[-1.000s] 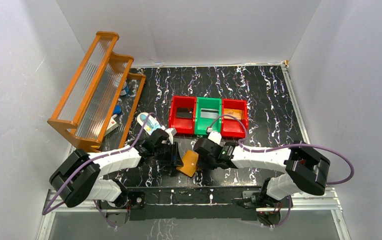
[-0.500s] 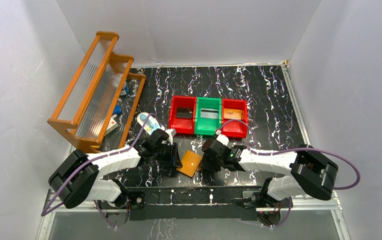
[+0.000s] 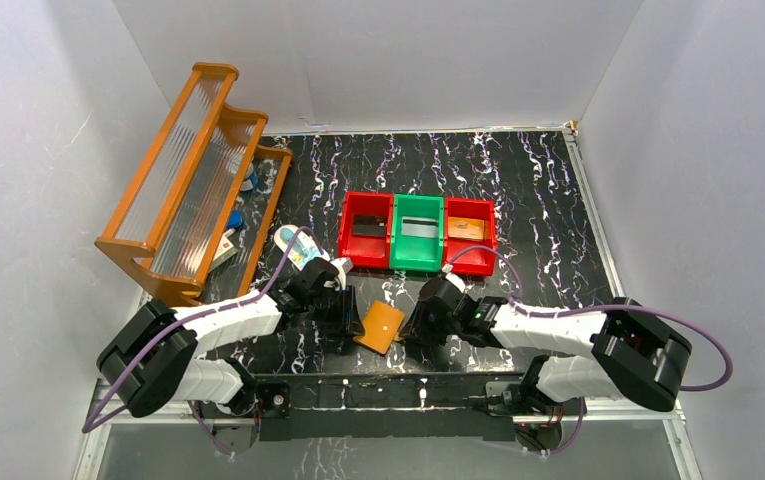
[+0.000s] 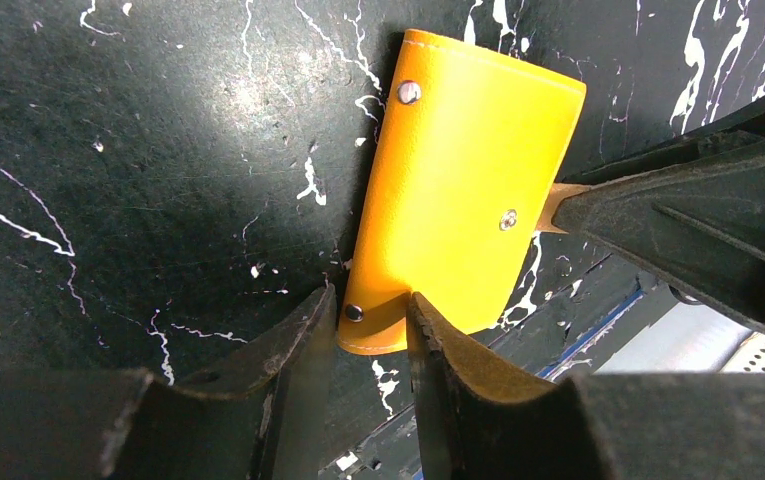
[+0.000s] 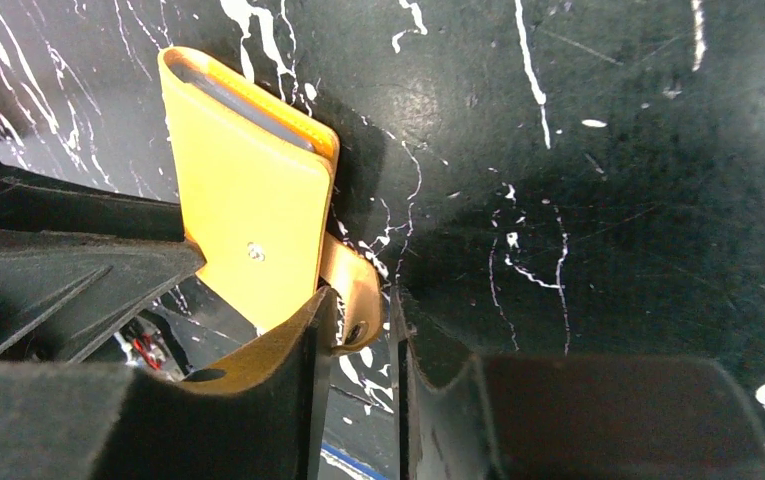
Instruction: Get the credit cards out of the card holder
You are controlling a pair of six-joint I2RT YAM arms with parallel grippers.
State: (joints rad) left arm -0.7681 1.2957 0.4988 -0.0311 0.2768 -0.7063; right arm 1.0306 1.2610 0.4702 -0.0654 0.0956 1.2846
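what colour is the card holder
Orange-yellow all over. The card holder shows best in the left wrist view.

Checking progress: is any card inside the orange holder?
In: a thin grey card shows inside the open end of the flat orange card holder.

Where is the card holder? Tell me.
Top view, centre front: the card holder is between the left gripper, which pinches it, and the right gripper, nearer than the green bin.

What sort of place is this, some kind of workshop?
Most likely a robotics lab test cell: plain white walls box in a small black marbled table, a left arm and right arm are bolted at its near edge, and red and green bins and a wooden rack sit nearby.
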